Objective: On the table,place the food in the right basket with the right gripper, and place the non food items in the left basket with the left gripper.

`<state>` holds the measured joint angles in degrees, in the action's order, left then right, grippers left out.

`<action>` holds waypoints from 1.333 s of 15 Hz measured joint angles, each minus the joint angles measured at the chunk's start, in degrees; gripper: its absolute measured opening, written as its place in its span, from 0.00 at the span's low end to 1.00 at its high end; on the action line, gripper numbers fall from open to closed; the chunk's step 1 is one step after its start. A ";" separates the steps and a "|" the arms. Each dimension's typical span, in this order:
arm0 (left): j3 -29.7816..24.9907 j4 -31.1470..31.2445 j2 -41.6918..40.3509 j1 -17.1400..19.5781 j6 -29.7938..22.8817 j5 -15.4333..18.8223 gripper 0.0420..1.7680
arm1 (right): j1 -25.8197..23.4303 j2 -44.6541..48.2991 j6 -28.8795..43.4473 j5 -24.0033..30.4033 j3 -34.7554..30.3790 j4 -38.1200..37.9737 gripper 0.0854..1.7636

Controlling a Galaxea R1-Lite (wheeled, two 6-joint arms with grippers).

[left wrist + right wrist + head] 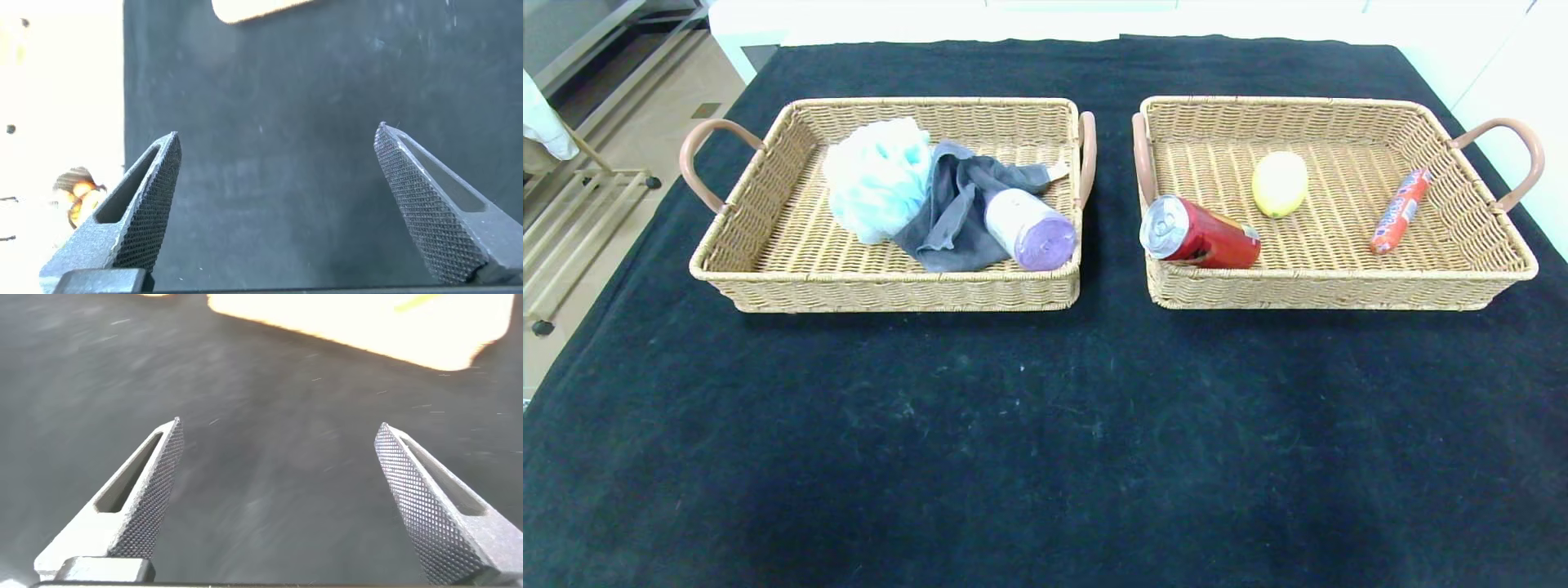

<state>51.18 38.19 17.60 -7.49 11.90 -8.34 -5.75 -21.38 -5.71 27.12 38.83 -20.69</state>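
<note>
The left gripper [278, 143] and right gripper [278, 437] both hang with fingers spread wide, holding nothing.

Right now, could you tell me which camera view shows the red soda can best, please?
The head view: the red soda can lies on its side in the right basket, fully visible. Neither wrist view shows the can, only open fingers over the table.

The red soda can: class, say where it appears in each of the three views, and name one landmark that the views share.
Head view: the red soda can lies on its side in the near-left corner of the right basket, silver top towards the left basket.
Left wrist view: not in it.
Right wrist view: not in it.
Shared landmark: the black table, seen in all three.
</note>
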 joint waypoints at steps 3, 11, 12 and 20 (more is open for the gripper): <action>1.07 0.23 -0.96 8.23 1.44 11.14 0.97 | 4.83 5.77 0.00 -3.51 -1.67 -2.55 0.97; -0.05 -1.07 -2.89 7.81 -0.85 9.70 0.97 | 6.08 18.99 0.00 -13.96 -7.90 -2.44 0.97; 0.15 -1.40 -3.22 6.64 -0.99 9.28 0.97 | 6.08 19.63 0.01 -14.29 -8.16 -2.38 0.97; -17.71 -21.22 -14.43 7.33 -0.50 9.35 0.97 | 6.08 21.46 -0.51 -26.36 -21.16 21.18 0.97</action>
<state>33.46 16.97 3.17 -0.16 11.40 1.01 0.33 0.07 -6.22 0.77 17.66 0.49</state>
